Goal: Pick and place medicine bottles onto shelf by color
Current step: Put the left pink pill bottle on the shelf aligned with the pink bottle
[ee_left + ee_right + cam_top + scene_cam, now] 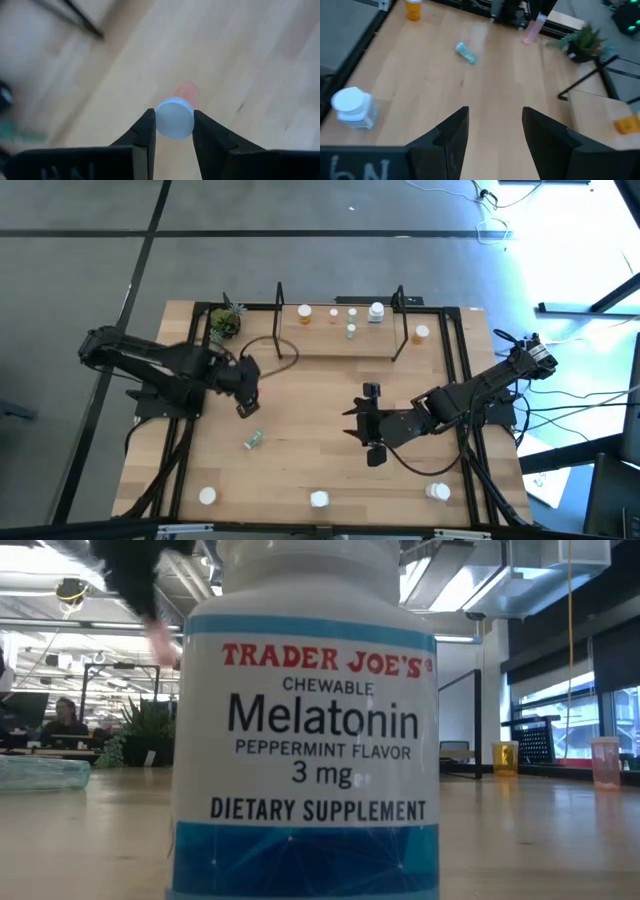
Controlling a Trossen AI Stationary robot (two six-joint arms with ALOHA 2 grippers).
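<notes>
Left end effector (172, 131) was clenched on a small pink bottle (176, 116) by its white cap, hanging above the worktop (320, 395) at about 9 o'clock, near the potted plant (225, 323). Right end effector (494, 131) was released and empty, near centre. Progress: about six bottles stood on the shelf (340, 342) at 12 o'clock. Left to do: a green bottle (253, 441) lying at 7 o'clock and two white bottles (319, 499) and an orange one along the 6 o'clock edge. Both arms reached inward, elbows bent.
</notes>
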